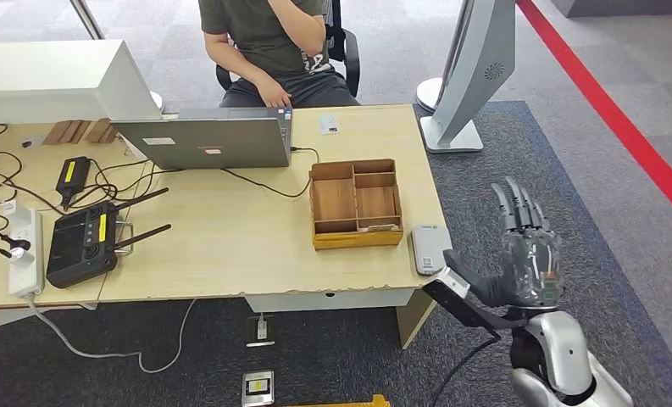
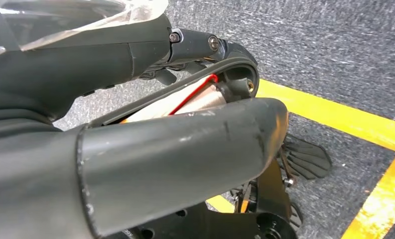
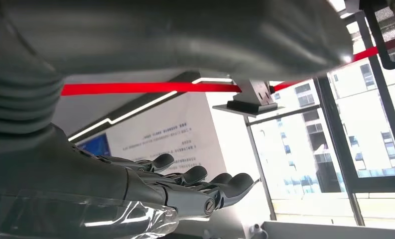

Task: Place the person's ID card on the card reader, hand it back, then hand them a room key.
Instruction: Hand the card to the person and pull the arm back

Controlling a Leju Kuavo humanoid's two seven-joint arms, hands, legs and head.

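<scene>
My right hand [image 1: 529,250] is raised to the right of the wooden table [image 1: 230,246], level with its front corner, fingers stretched out and apart, holding nothing. Its dark fingers [image 3: 195,183] reach into open air in the right wrist view. The grey card reader [image 1: 430,248] lies at the table's right edge, just left of that hand. A small white card [image 1: 329,125] rests at the far edge in front of the seated person [image 1: 273,51]. A wooden compartment tray [image 1: 355,203] has a flat pale card [image 1: 381,226] in its front right slot. My left hand [image 2: 175,154] hangs over the carpet, thumb and fingers apart.
An open laptop [image 1: 209,140] stands at the back middle. A black remote controller, a power strip [image 1: 25,254] and tangled cables occupy the left. A grey monitor stand [image 1: 463,76] rises off the table's far right corner. Yellow floor tape [image 2: 334,112] runs below my left arm.
</scene>
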